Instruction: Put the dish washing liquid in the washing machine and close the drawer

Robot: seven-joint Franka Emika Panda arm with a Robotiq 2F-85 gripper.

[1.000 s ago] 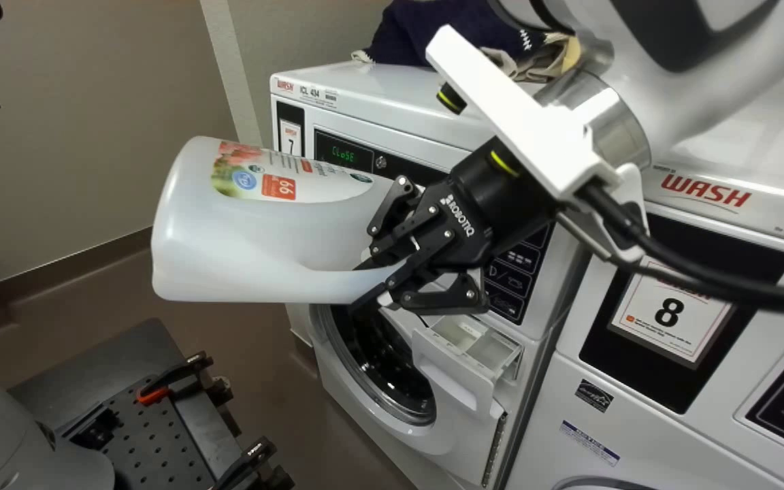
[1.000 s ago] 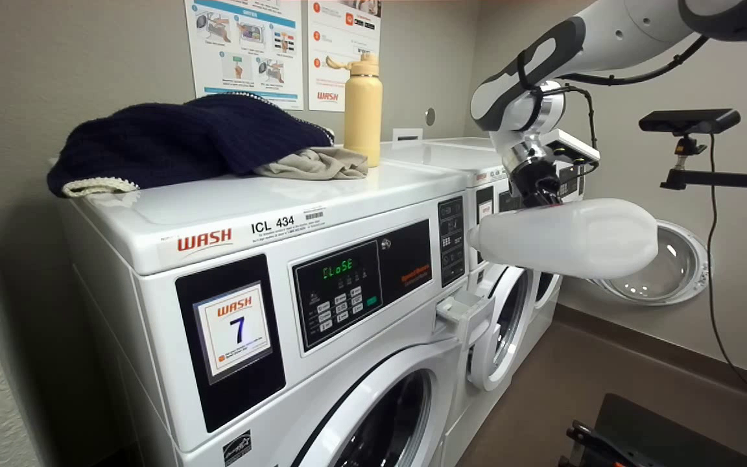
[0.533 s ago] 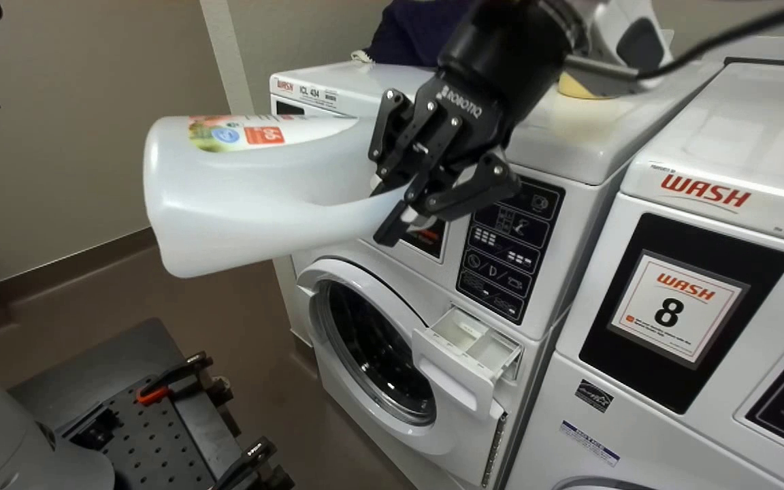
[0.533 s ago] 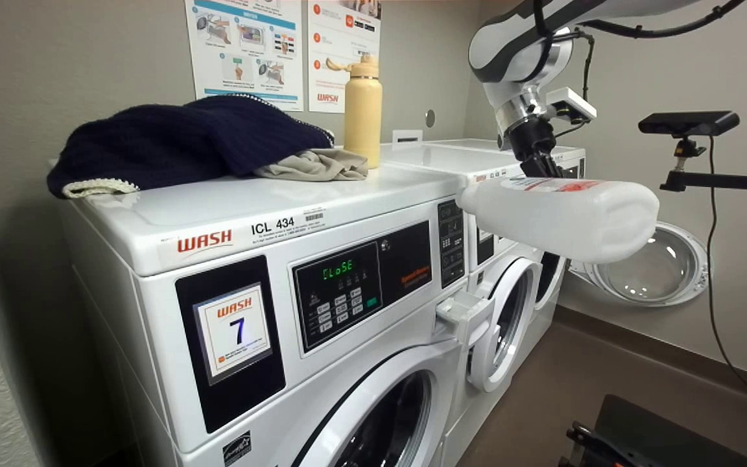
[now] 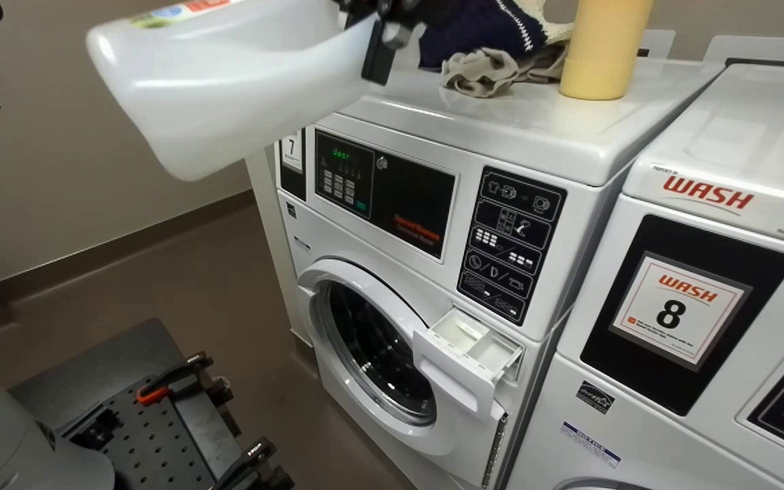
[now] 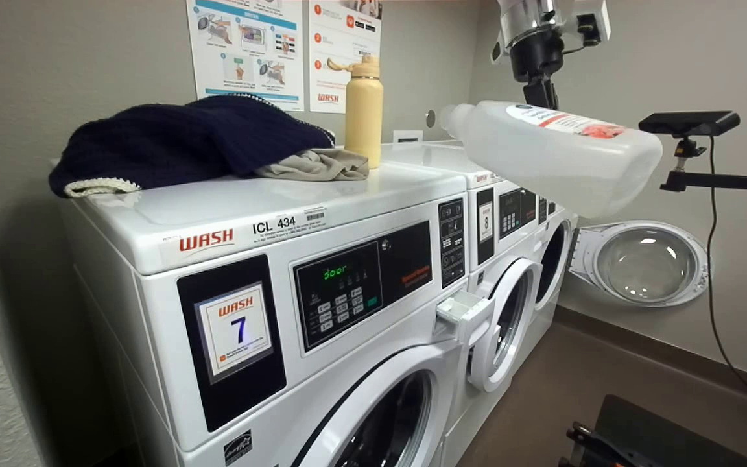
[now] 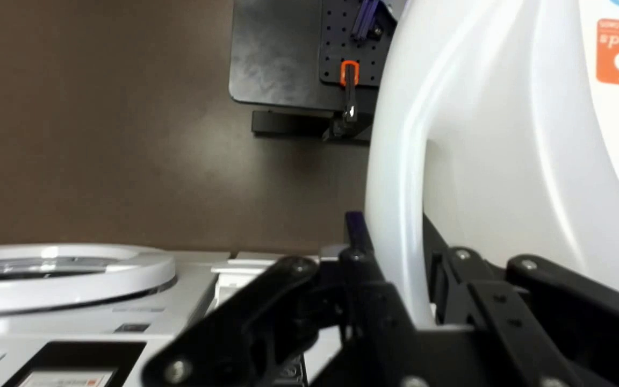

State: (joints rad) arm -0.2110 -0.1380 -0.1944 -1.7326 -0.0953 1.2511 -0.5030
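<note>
The dish washing liquid is a large translucent white bottle (image 5: 229,88) with a coloured label. It hangs in the air, high in front of the washing machine (image 5: 405,211) with the open dispenser drawer. In an exterior view the bottle (image 6: 561,152) lies nearly sideways, its neck a little higher than its base. My gripper (image 7: 395,231) is shut on the bottle's handle, one finger on each side, as the wrist view shows. The drawer (image 5: 460,374) is pulled out, and its compartments show from above. It also shows in an exterior view (image 6: 471,314). The bottle is above the drawer's height.
A yellow flask (image 6: 364,117), a dark blue knit (image 6: 185,143) and a beige cloth (image 6: 315,165) lie on or stand on the washer top. A round door (image 6: 649,263) stands open at a machine farther back. A camera on a stand (image 6: 688,122) is near the bottle's base.
My gripper has risen with the bottle in it, and the bottle has tilted so its neck sits higher than its base. The washer display has changed from "CLOSE" to "door".
</note>
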